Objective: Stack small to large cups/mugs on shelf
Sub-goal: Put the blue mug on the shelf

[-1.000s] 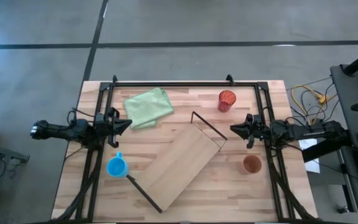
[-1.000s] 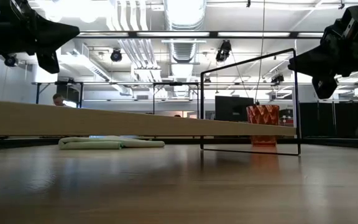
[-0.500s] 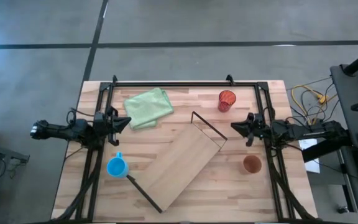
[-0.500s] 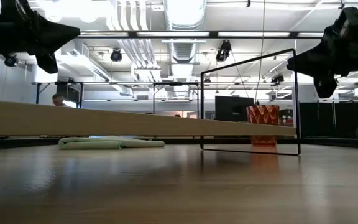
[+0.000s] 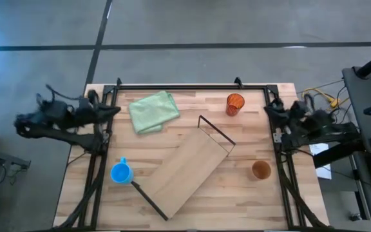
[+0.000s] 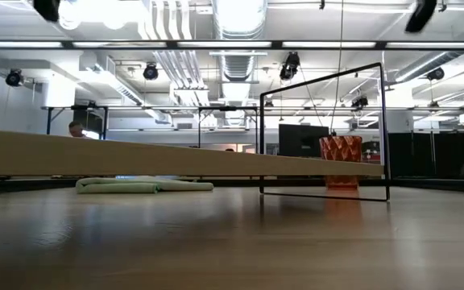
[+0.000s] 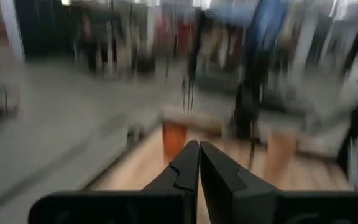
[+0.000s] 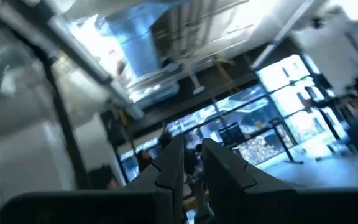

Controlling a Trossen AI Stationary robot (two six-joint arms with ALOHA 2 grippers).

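Note:
The shelf (image 5: 189, 172) lies slantwise mid-table and stands on its black frame ends (image 6: 322, 133). The blue mug (image 5: 122, 173) stands near its left end. The red ribbed tumbler (image 5: 235, 104) stands at the far right and also shows in the low view (image 6: 341, 161). The brown-orange cup (image 5: 261, 170) stands at the near right. My left gripper (image 5: 113, 109) is shut and empty, high over the table's far left edge. My right gripper (image 5: 269, 108) is raised over the far right edge, open by a narrow gap and empty.
A folded green cloth (image 5: 153, 110) lies at the far left of the table. A black rail frame (image 5: 192, 86) runs along the far edge and both sides. Cables (image 5: 321, 100) lie beyond the right edge.
Both arms have swung up and back. My left gripper has gone up and toward the far left edge. My right gripper has gone up and toward the right edge and has tipped upward. The cups and the shelf have stayed where they were.

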